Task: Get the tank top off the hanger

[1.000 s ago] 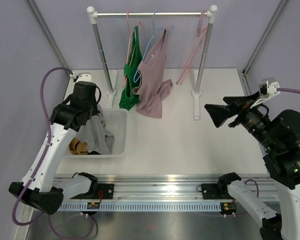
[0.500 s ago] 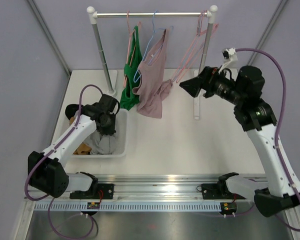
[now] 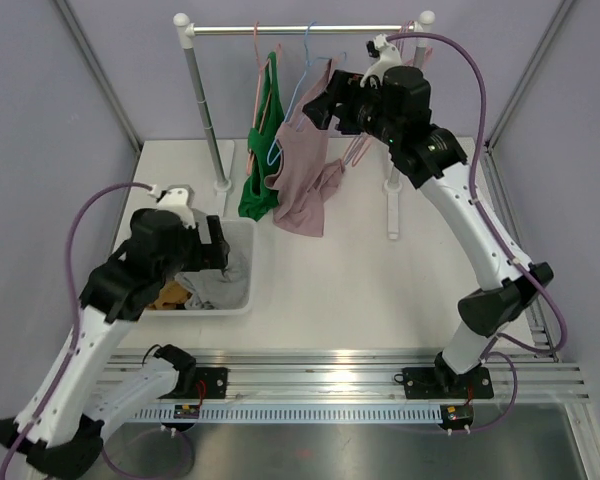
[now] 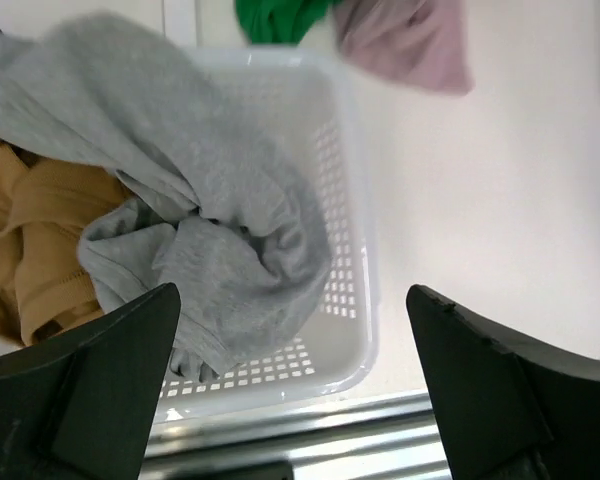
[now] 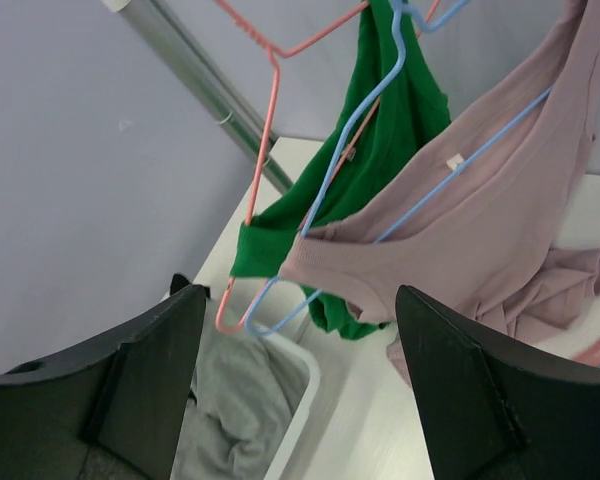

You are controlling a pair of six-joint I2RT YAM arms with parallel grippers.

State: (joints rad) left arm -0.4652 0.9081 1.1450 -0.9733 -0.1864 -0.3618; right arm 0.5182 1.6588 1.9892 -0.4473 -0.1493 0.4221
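A mauve tank top hangs half slipped on a blue hanger at the rack's middle, beside a green tank top on a pink hanger. My right gripper is up at the rail, open, just right of the mauve top and touching nothing. In the right wrist view the mauve top, the blue hanger and the green top lie beyond the open right gripper. My left gripper hovers open over the basket, and in its own view the gripper is empty.
A white basket at the left holds a grey garment and a tan one. Empty pink hangers hang by the rack's right post. The rack's left post stands behind the basket.
The left gripper opened, let the grey garment drop into the basket and pulled back. The right arm swung from the right side up to the rail, beside the mauve top.
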